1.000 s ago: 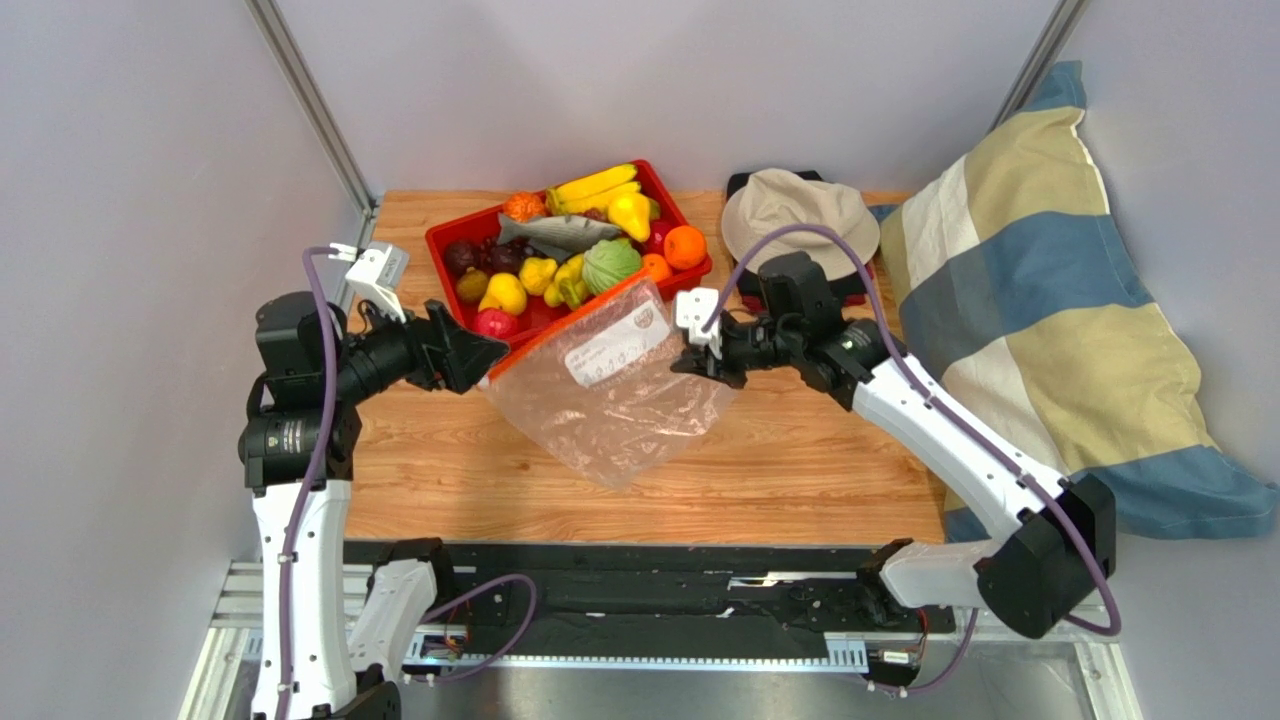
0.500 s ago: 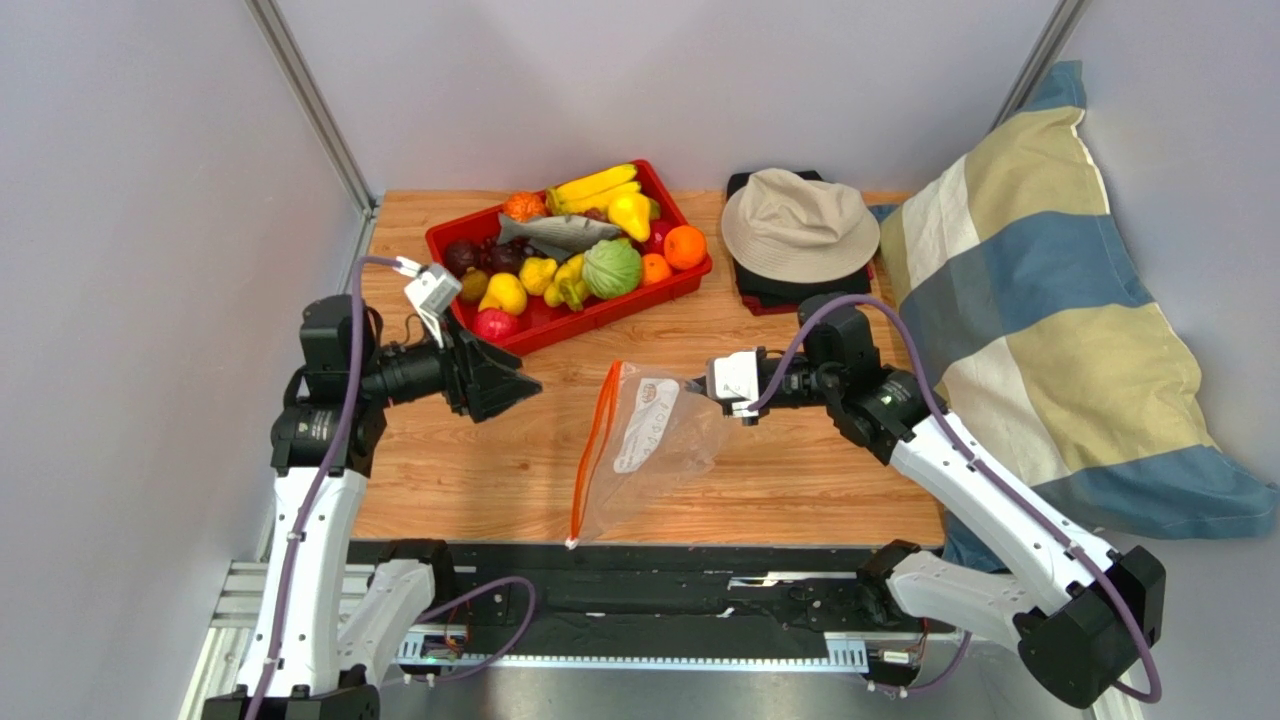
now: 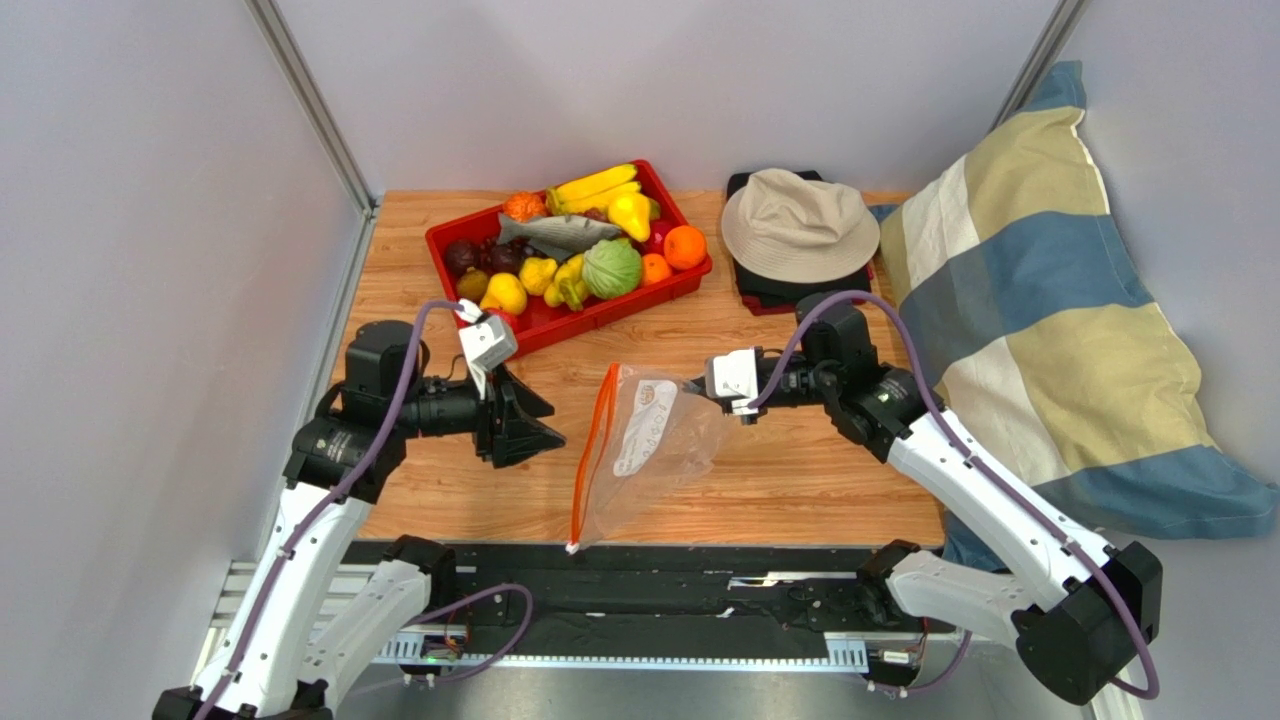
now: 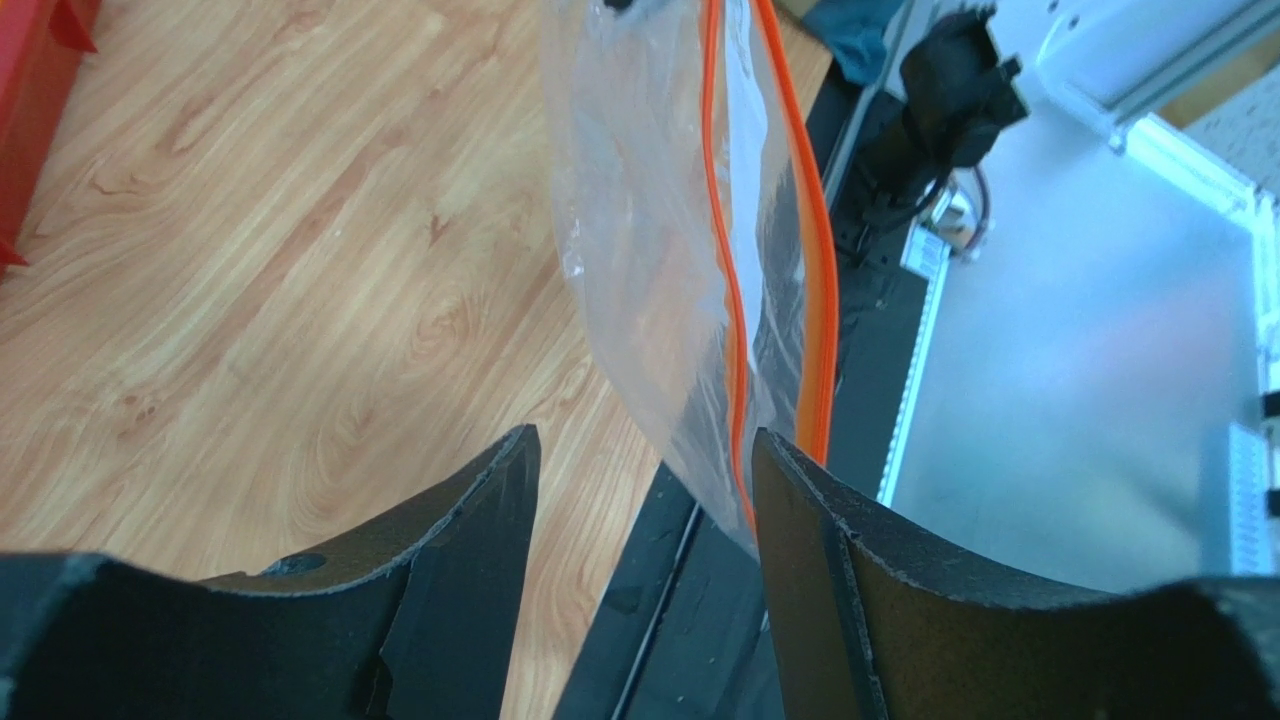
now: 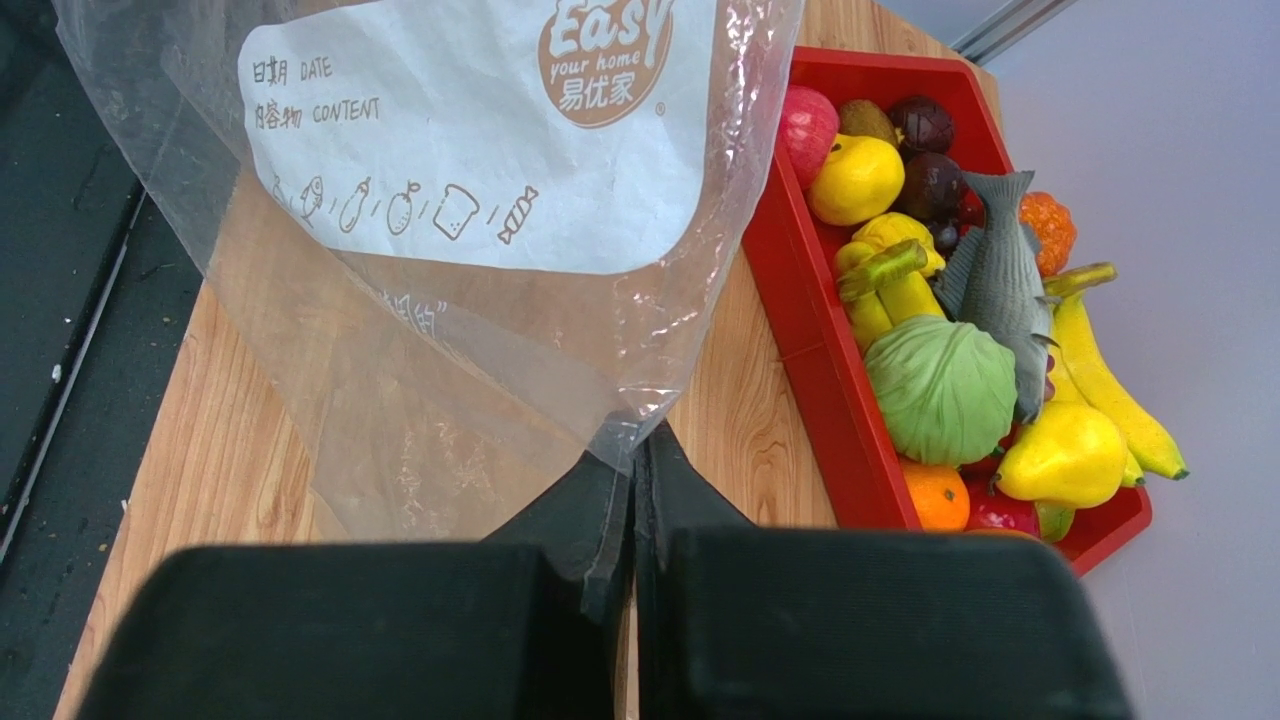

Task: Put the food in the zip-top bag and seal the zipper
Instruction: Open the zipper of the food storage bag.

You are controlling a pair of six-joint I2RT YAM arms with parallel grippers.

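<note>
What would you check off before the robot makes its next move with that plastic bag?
1. Right gripper holds the zip-top bag: ok, shut on one corner.
2. Left gripper ready to grasp: ok, open and facing the zipper.
3. Bag mouth parted: ok, the two orange strips stand apart in the left wrist view.
4. Food in the bag: not ok, the bag is empty and everything lies in the red tray.

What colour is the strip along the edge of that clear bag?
Orange-red; the zipper shows best in the left wrist view.
</note>
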